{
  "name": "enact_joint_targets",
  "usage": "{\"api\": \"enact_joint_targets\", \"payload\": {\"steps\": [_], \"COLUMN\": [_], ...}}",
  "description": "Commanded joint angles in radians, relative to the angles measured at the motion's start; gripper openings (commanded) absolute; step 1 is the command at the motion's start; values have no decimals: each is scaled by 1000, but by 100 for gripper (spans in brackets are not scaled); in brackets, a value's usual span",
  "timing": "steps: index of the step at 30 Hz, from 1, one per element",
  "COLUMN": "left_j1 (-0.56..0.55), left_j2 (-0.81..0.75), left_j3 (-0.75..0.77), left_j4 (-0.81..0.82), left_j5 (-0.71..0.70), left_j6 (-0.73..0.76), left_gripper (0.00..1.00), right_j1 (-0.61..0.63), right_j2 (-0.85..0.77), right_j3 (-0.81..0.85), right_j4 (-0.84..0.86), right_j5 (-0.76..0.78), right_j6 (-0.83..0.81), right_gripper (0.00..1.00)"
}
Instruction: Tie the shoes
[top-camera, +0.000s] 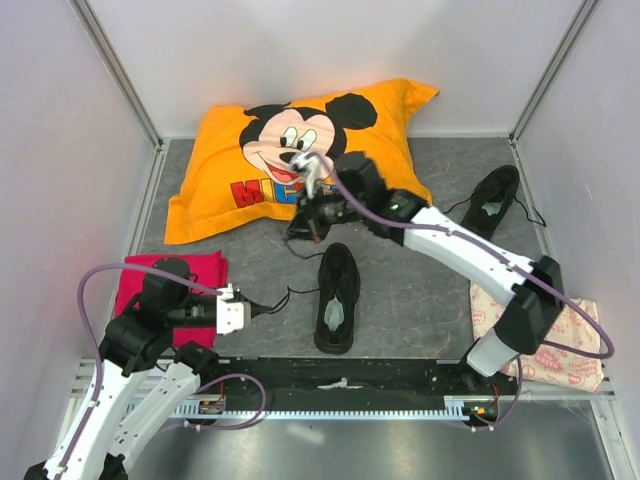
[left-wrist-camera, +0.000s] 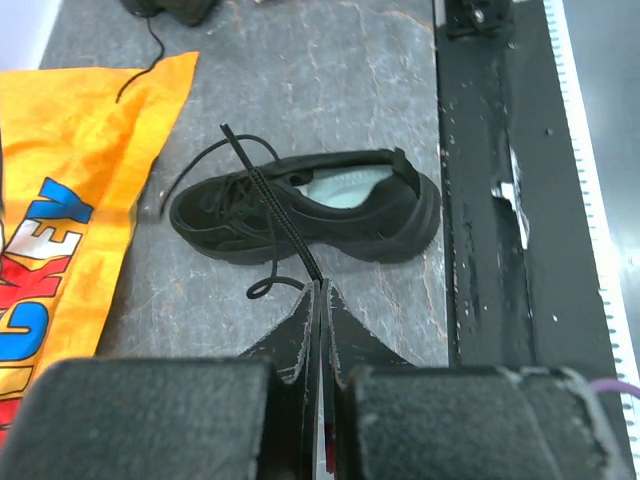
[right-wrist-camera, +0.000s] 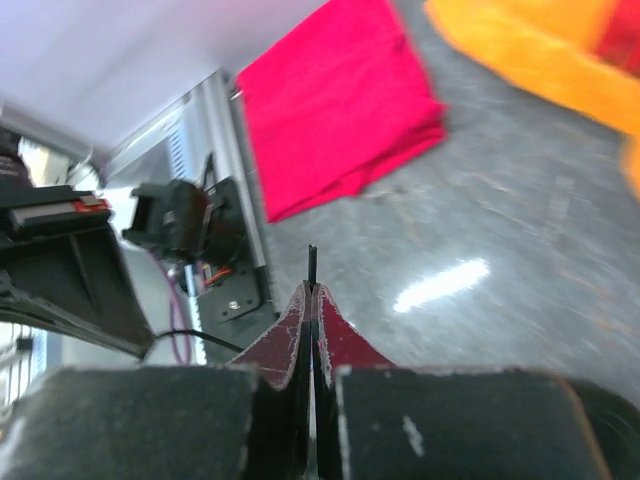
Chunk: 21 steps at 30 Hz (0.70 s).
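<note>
One black shoe (top-camera: 337, 298) lies mid-table with its toe toward the pillow, and it also shows in the left wrist view (left-wrist-camera: 310, 205) with its pale insole visible. A second shoe (top-camera: 493, 200) lies at the back right. My left gripper (top-camera: 252, 309) (left-wrist-camera: 318, 290) is shut on a lace (left-wrist-camera: 275, 215) that runs slack from the near shoe's eyelets to its tips. My right gripper (top-camera: 312, 228) (right-wrist-camera: 313, 292) hangs above the floor beyond the shoe's toe, by the pillow's edge. It is shut on the other lace, whose tip (right-wrist-camera: 312, 262) pokes out past the pads.
An orange Mickey pillow (top-camera: 290, 150) (left-wrist-camera: 70, 200) lies at the back. A red cloth (top-camera: 170, 280) (right-wrist-camera: 340, 110) sits under the left arm. A patterned pale cloth (top-camera: 545, 340) lies by the right arm's base. A black rail (top-camera: 350, 380) runs along the front edge.
</note>
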Motion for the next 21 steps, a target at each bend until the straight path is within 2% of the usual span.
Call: {"api": "enact_joint_targets", "payload": {"steps": [1,7,14,16,17,18,19,21], "left_j1": [-2,-2,-2,-2,-2,-2,-2,-2], "left_j2": [8,-1,-22,-16,-13,-4,-1,13], "left_j3": [6,1,-22,-26,-26,-25,-23,-14], "left_j4": [-58,-110,-144,-138,-135,-130,-116,-110], "left_j5": [47,59,70,82,85,88,88,90], "left_j6": [106,161,201,197,198,190,187,183], "left_gripper": [2,1,2,2,1,2,2,2], "right_j1": [122,193,210,211,208,208,206,190], "right_j2": [103,271,403,421,423,418,412,385], "right_j3": [96,77,65,68,73,83,90,105], "right_j4": [72,285,364,364,362,358,352,343], "right_j5": [54,52,19,6,-21,-32,-41,-46], "right_j6": [-17,107,163,168,163,154,146,129], "right_gripper": [0,0,0,13,23,51,68,97]}}
